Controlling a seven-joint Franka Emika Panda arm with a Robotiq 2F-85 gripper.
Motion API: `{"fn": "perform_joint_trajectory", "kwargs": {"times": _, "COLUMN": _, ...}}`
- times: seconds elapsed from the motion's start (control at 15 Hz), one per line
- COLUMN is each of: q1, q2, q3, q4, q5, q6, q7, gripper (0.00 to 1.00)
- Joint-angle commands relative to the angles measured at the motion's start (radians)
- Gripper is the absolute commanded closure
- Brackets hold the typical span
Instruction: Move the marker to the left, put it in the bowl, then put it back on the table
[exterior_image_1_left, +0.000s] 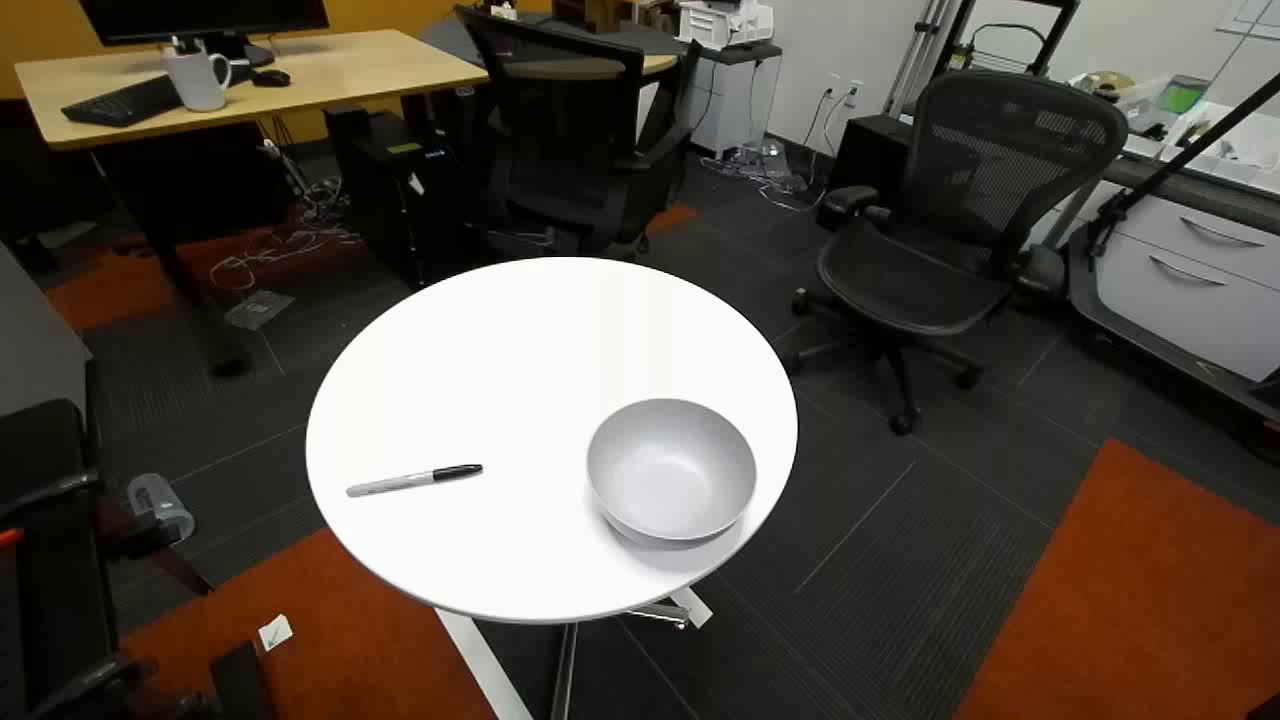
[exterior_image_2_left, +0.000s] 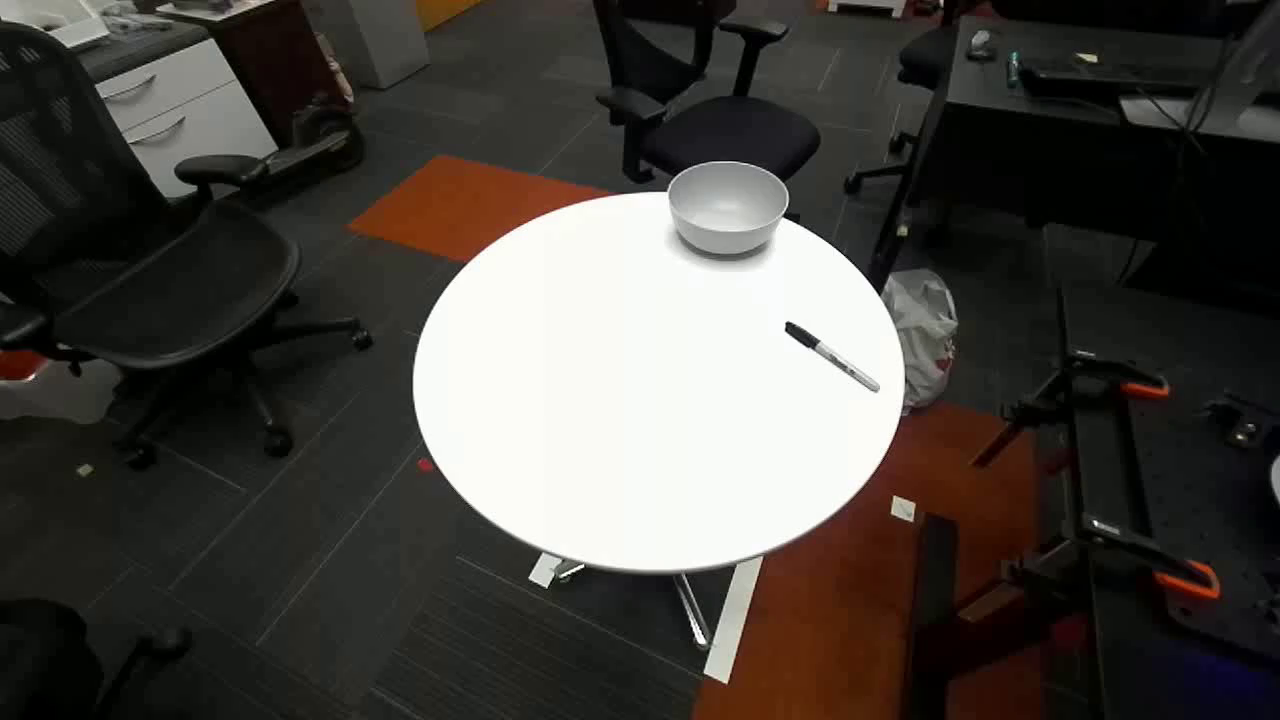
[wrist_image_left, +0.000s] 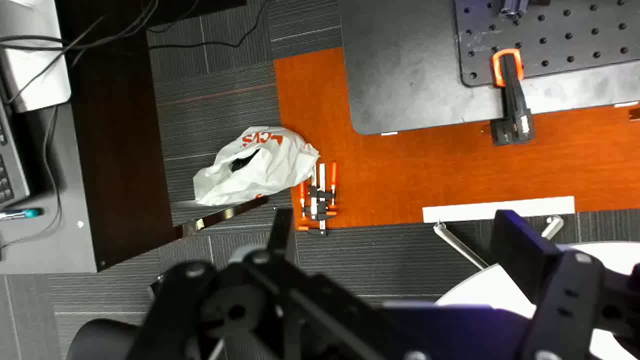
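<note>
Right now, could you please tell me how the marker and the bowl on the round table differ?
The marker is thin and straight, while the bowl is round, wide and hollow. The marker is two-toned, grey and black; the bowl is plain light grey. The marker lies flat on its side, whereas the bowl stands upright, open side up. Both rest on the white table, apart from each other.

In both exterior views the round white tabletop (exterior_image_1_left: 520, 360) glares near mid-frame, its surface washed out, with a soft shadow beneath the silver-grey bowl (exterior_image_1_left: 670, 470), against dim charcoal carpet (exterior_image_1_left: 900, 560), while low in the wrist view the gripper (wrist_image_left: 395, 235) looks blurred.
</note>
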Motion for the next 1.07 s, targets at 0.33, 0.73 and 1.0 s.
{"fn": "perform_joint_trajectory", "kwargs": {"times": 0.33, "q1": 0.018, "q2": -0.002, "q3": -0.014, "q4": 0.003, "q5": -0.007, "q6": -0.008, "q7": 0.007, "gripper": 0.0}}
{"fn": "perform_joint_trajectory", "kwargs": {"times": 0.73, "q1": 0.084, "q2": 0.126, "q3": 0.005, "q4": 0.036, "q5": 0.058, "q6": 0.172, "q7": 0.065, "gripper": 0.0}}
{"fn": "perform_joint_trajectory", "kwargs": {"times": 1.0, "q1": 0.134, "q2": 0.242, "q3": 0.023, "q4": 0.028, "q5": 0.133, "q6": 0.373, "q7": 0.107, "gripper": 0.0}}
